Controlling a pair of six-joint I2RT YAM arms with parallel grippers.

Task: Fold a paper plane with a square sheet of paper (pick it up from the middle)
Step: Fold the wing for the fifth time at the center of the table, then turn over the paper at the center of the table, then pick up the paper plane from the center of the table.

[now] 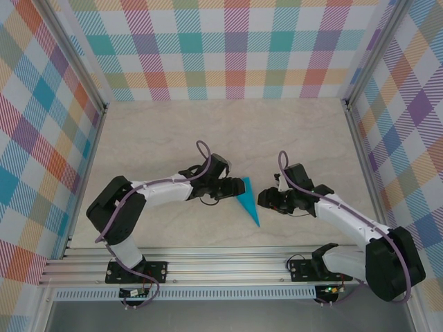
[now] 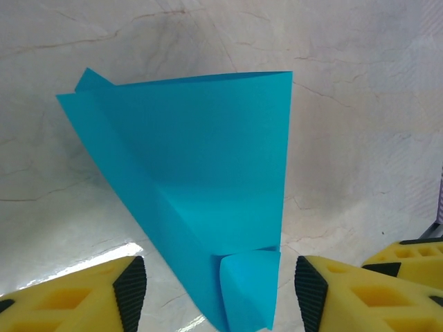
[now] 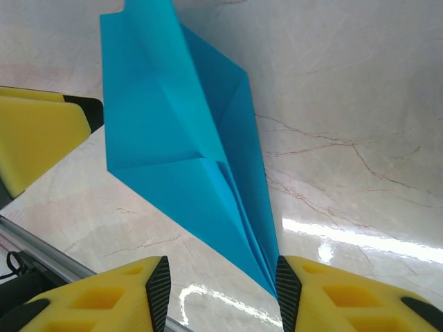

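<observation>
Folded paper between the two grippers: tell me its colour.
The paper is plain teal-blue with no pattern; the left wrist view shows it best.

Top view: left edge of paper plane [image 1: 249, 204] is hidden under left gripper [image 1: 232, 188], creases too small to read. Left wrist view: plane's near tip is cut off by the bottom edge, yellow fingers [image 2: 76, 294] either side of it cropped too. Right wrist view: plane's far end cut by top edge. Sharp tip sits against right gripper [image 3: 218, 285], contact unclear.
</observation>
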